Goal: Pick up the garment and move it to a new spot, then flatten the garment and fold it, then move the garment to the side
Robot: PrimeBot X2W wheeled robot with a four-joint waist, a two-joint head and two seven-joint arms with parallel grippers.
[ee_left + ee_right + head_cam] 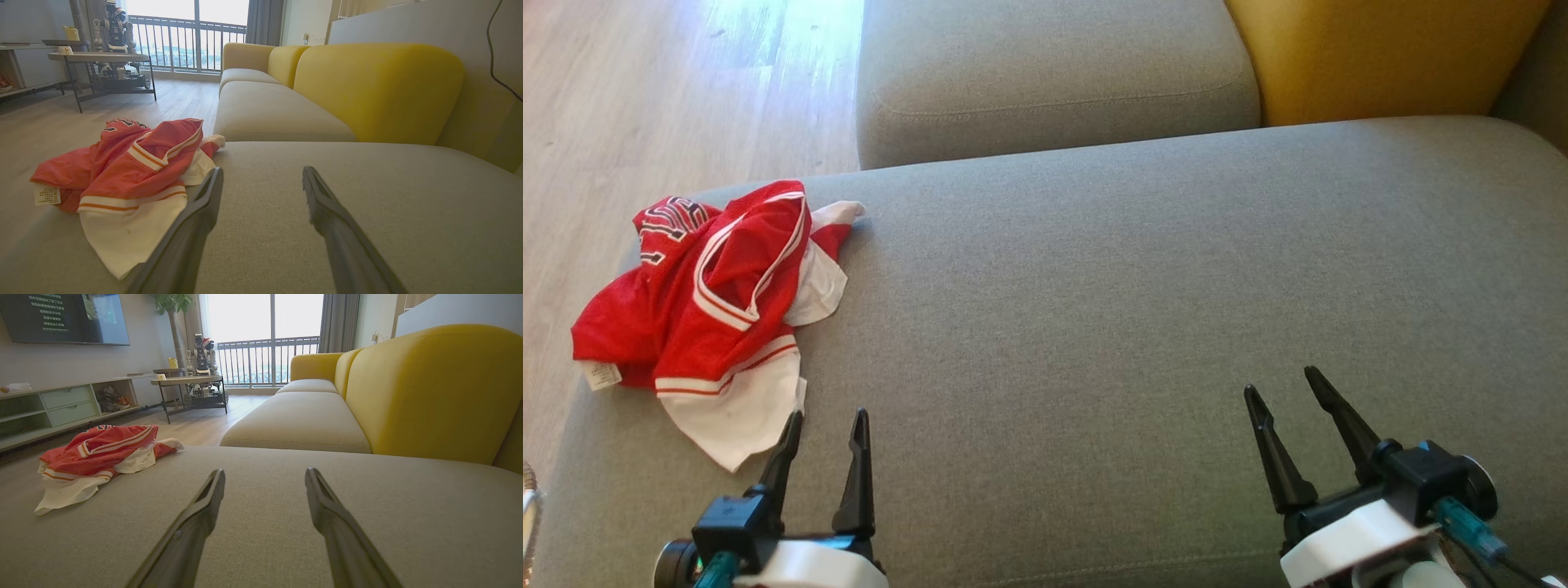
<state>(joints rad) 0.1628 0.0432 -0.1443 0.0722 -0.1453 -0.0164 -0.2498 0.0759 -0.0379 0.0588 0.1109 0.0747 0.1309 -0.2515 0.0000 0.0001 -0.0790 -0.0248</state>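
The garment (711, 310), a red and white jersey, lies crumpled at the left edge of the grey cushion (1135, 310), close to the drop to the floor (645, 98). It looks like thin, light sports mesh. It is soft, has no stiffness, and is likely to sag and trail from whatever point is lifted. It may also be a little slick between smooth fingers. Its layers are folded over one another, so a pinch in the middle of the heap would probably catch several at once and keep it bunched. The better holds seem to be the edges that show. One is the white hem (735, 416) spread nearest the robot. The other is the striped band (723, 286) higher up, which looks thicker and should slip less. A label (602, 375) sticks out at the left side.

The left gripper (828, 414) hovers low over the cushion, its fingers (855, 482) pointing forward, spread wide and holding nothing. Its left fingertip is just beside the hem; whether it touches cannot be told. The right gripper (1281, 380) is well apart from the garment, over the right part of the cushion. It is angled slightly leftward, and it too is wide open and empty. Both arms are held low, nearly level with the seat. Nothing of the task appears done yet, and the left arm is the one placed to take the first hold.
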